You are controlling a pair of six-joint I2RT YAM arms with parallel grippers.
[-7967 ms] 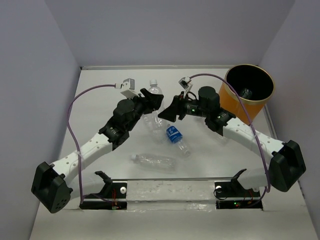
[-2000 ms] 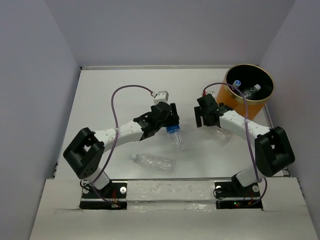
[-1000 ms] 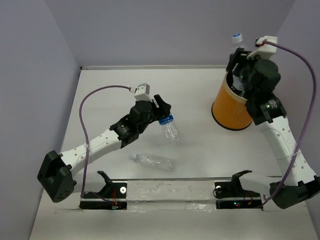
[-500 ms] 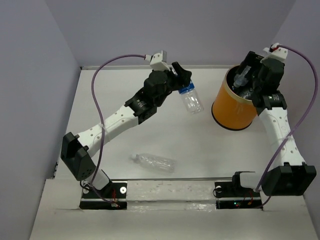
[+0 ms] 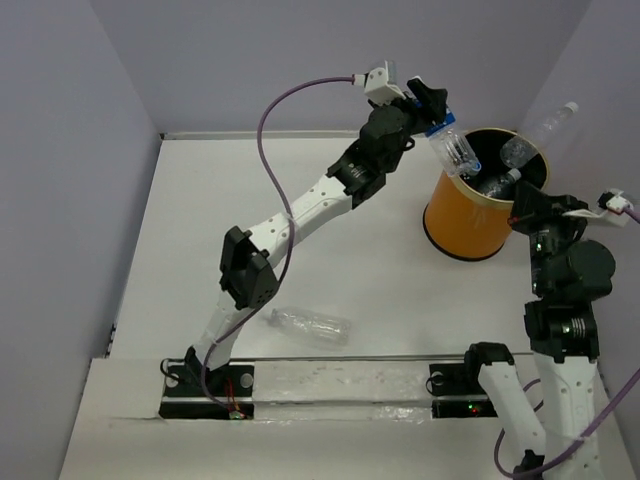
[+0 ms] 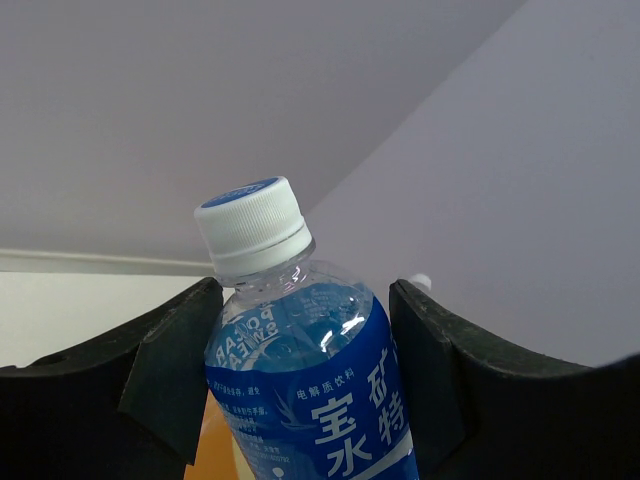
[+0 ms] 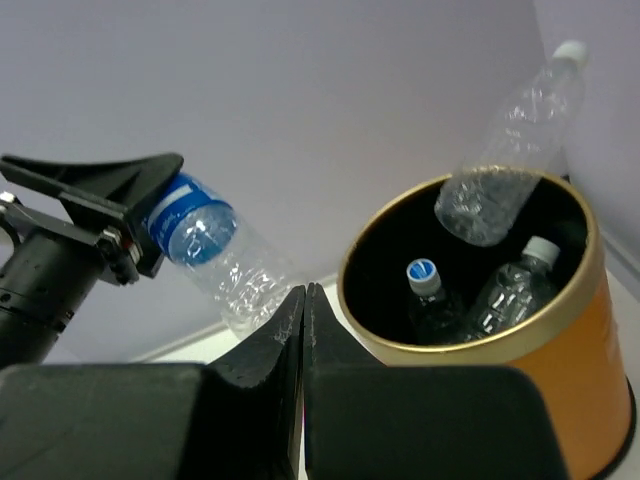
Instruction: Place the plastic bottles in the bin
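Note:
The orange bin (image 5: 478,222) stands at the back right. My left gripper (image 5: 434,118) is shut on a blue-labelled plastic bottle (image 5: 456,153) and holds it tilted over the bin's left rim. In the left wrist view the fingers (image 6: 168,362) press both sides of that bottle (image 6: 300,385). A clear bottle (image 5: 541,130) leans loose over the far rim, its white cap up. Two more bottles (image 7: 500,295) lie inside the bin (image 7: 590,395). My right gripper (image 5: 545,203) is beside the bin's right side, shut on nothing (image 7: 305,330). Another clear bottle (image 5: 308,322) lies on the table near the front.
Grey walls close in the white table (image 5: 220,230) on three sides. The right wall stands just to the right of the bin. The left arm (image 5: 310,205) stretches diagonally across the middle of the table. The arm bases and a mounting rail (image 5: 340,385) line the near edge.
The left arm has carried the blue-labelled bottle right and up to the bin's rim. The right gripper let go of its clear bottle, rose beside the bin and shut.

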